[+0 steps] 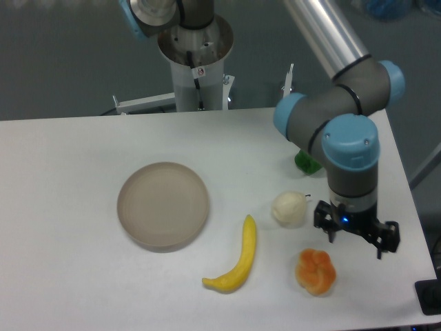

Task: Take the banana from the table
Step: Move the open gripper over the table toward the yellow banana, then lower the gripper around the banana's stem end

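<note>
The banana [238, 258] is bright yellow and curved. It lies on the white table [62, 172] just right of the round plate, its stem end toward the front. My gripper [355, 241] hangs over the table's right side, well to the right of the banana. It is above and to the right of the orange bread roll. Its black fingers [329, 233] are spread apart with nothing between them.
A round beige plate [163, 205] sits left of the banana. A pale cream round fruit [289, 209] and a lumpy orange bread roll lie between the banana and the gripper. A green object [306, 163] is partly hidden behind the arm. The table's right edge is close to the gripper.
</note>
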